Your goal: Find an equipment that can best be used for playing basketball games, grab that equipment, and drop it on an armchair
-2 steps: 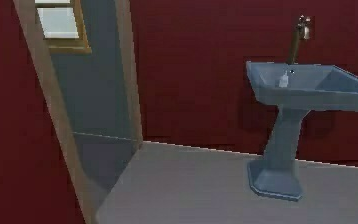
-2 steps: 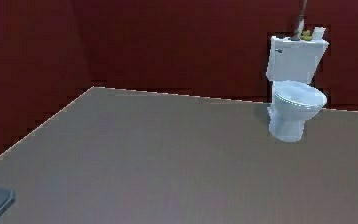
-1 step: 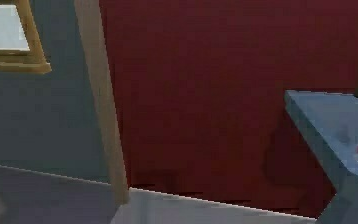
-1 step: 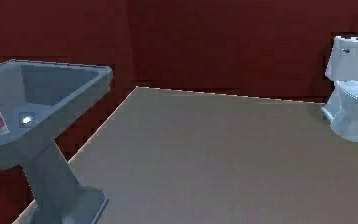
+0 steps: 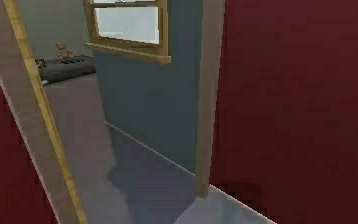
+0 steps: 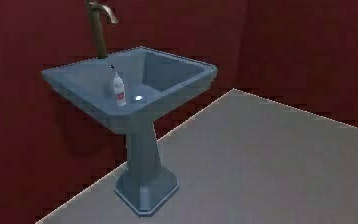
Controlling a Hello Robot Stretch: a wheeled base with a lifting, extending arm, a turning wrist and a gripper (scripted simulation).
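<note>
We see a blue pedestal sink point(image 6: 177, 96) standing on the grey floor point(image 6: 267, 160), with a small white bottle point(image 6: 116, 88) upright in its basin and a bronze faucet point(image 6: 100, 20) rising from its back rim. In the forward view, a low dark object point(image 5: 65, 69) lies on the floor beyond the doorway.

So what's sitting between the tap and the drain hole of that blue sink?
A small white and red bottle stands between the tap and the drain, in the arm side view.
</note>
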